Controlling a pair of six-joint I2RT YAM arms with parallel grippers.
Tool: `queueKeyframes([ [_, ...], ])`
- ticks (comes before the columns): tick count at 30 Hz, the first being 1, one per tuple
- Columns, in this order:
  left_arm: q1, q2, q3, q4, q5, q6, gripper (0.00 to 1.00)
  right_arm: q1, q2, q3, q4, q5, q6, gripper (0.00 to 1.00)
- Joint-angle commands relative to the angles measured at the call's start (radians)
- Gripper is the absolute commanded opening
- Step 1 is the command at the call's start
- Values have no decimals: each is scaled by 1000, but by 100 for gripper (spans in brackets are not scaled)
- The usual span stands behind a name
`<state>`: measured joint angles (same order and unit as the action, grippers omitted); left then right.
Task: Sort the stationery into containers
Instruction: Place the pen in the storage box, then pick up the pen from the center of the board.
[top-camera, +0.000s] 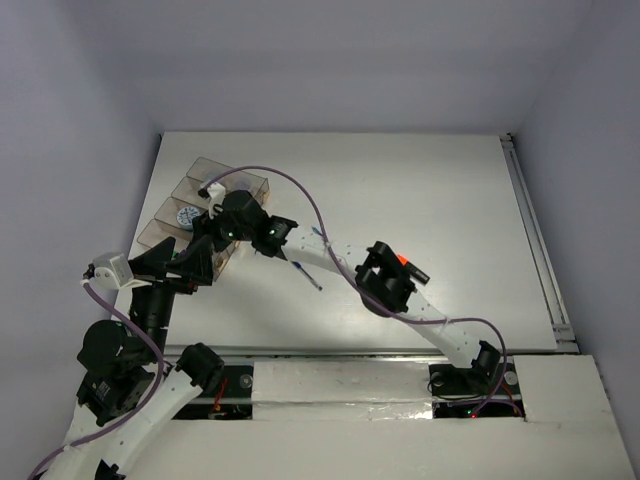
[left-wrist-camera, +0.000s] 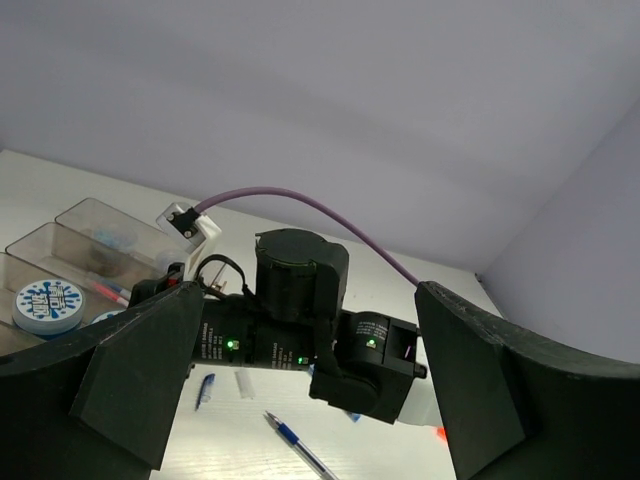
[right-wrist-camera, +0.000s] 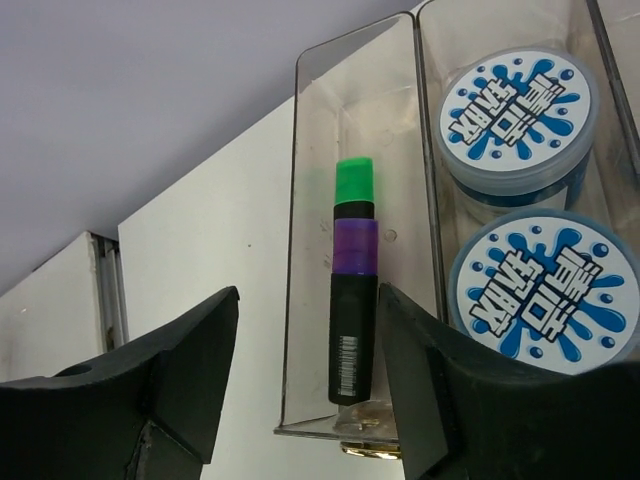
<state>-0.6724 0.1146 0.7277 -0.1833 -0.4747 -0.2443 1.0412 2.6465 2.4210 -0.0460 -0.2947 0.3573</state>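
Markers occupy 1 compartment of the containers (right-wrist-camera: 305, 150), centre of the right wrist frame. The green-capped marker (right-wrist-camera: 354, 185) lies toward the upper edge. The purple-capped marker (right-wrist-camera: 353, 320) lies in line just below it, barcode end toward the lower edge. Whether the 2 overlap cannot be told. The adjacent compartment, at right of frame, holds 2 tubs (right-wrist-camera: 515, 105), printed faces up.

The right gripper (right-wrist-camera: 310, 295) has its fingers apart, 1 on each side of the purple-capped marker in frame, clamped on nothing.

In the top view the containers stand at upper left. The left gripper (top-camera: 190, 262) sits just below them in frame, fingers wide apart with nothing between.

A blue pen (top-camera: 306, 273) lies on the table (top-camera: 420, 190) near frame centre, apart from the containers.
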Motion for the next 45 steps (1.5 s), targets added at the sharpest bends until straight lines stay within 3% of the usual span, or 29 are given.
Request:
queueKeyframes([
  [1, 0, -4, -10, 50, 4, 8, 85, 3, -36, 29, 23, 19, -32, 64],
  [2, 0, -6, -10, 50, 5, 8, 85, 3, -52, 11, 29, 29, -35, 63],
  [4, 0, -4, -10, 48, 2, 8, 85, 3, -143, -110, 92, 96, -43, 50],
  [6, 0, -4, -10, 48, 2, 10, 85, -10, -227, -291, 139, 150, -64, 27],
  [9, 0, -9, -8, 47, 4, 10, 85, -44, -457, -555, 210, 259, -80, 7],
  [10, 0, -12, -8, 47, 5, 8, 85, -88, -590, -753, 219, 288, -75, 6],
  [13, -9, -24, -8, 50, 13, 8, 85, -208, -788, -1097, 155, 351, -37, 1],
  [14, -9, -33, -8, 51, 13, 10, 85, -240, -913, -1163, 112, 368, -23, 0],
  [17, -18, -44, -10, 57, 16, 10, 85, -335, -1069, -1314, -150, 469, 17, 1],
  [18, -18, -46, -11, 58, 15, 11, 85, -355, -1145, -1332, -299, 497, 43, 1],
  [20, -18, -50, -10, 58, 15, 11, 85, -426, -1184, -1338, -466, 538, 86, 2],
  [22, -27, -52, -10, 58, 13, 10, 85, -460, -1200, -1332, -650, 543, 100, 12],
  [23, -27, -58, -11, 56, 13, 11, 85, -469, -1188, -1312, -748, 574, 114, 26],
  [26, -36, -64, -10, 54, 11, 11, 85, -481, -1154, -1274, -848, 649, 118, 52],
  [27, -36, -66, -10, 54, 8, 11, 85, -490, -1145, -1249, -885, 654, 100, 66],
  [30, -46, -70, -10, 53, 8, 10, 85, -491, -1085, -1217, -926, 637, 18, 79],
  [35, -46, -82, -10, 53, 5, 10, 85, -520, -985, -1202, -920, 580, -96, 82],
  [45, -55, -84, -10, 51, 4, 8, 85, -645, -873, -1188, -740, 410, -297, 80],
])
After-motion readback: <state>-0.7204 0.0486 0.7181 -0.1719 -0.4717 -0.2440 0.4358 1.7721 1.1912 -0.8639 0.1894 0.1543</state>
